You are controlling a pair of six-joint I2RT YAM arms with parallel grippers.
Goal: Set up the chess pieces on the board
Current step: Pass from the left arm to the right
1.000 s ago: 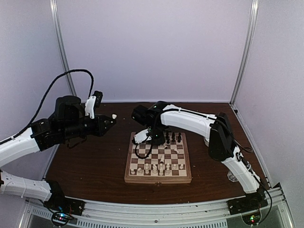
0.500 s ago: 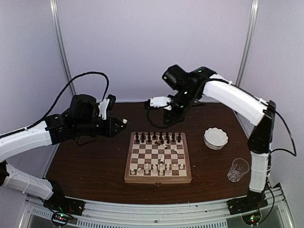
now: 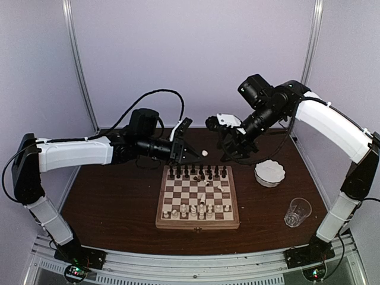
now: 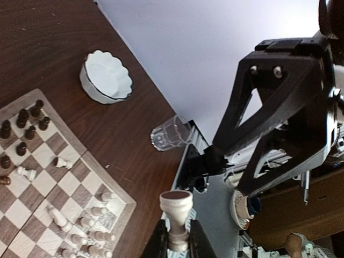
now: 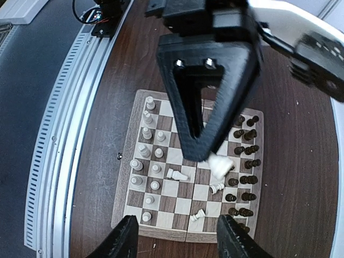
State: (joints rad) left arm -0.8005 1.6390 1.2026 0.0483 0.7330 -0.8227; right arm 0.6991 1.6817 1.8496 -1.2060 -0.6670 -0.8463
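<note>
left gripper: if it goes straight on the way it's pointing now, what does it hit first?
Most likely the right gripper, open and dead ahead of the held white piece; depth between them is unclear.

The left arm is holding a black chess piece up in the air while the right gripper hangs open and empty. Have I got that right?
Not quite. The chess piece in the left gripper is cream-white, not black, as the left wrist view shows. The rest holds: it is up in the air, and the right gripper is open and empty.
</note>
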